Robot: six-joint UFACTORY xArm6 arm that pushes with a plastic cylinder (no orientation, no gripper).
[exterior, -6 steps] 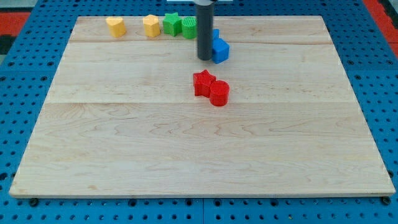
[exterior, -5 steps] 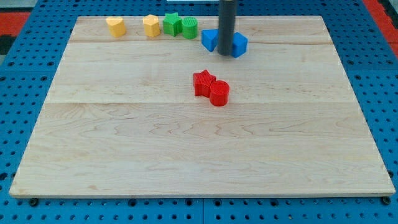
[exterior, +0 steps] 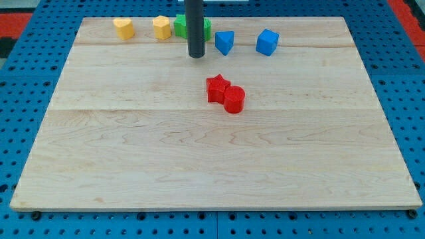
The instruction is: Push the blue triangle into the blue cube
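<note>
Our tip (exterior: 196, 56) is down on the wooden board (exterior: 133, 166), near its top edge. We have no gripper, only this dark rod, so there is nothing to open or close. The tip is just to the left of the blue triangle (exterior: 224, 42), with a small gap between them. It does not touch the block.

The blue cube (exterior: 267, 42) sits on the triangle's other side, toward the top right corner. The two blue blocks are near each other but apart.

We think we are lining up for the push. Next, we should slide the tip toward the right edge, hit the triangle in its middle, and keep going until it bumps the cube.

The triangle is small and bright blue, with one corner pointing down at us.

Behind the rod are two green blocks (exterior: 179, 25), partly hidden, and two yellow blocks (exterior: 142, 28). A red star (exterior: 216, 88) and a red cylinder (exterior: 234, 99) touch near the board's middle.
</note>
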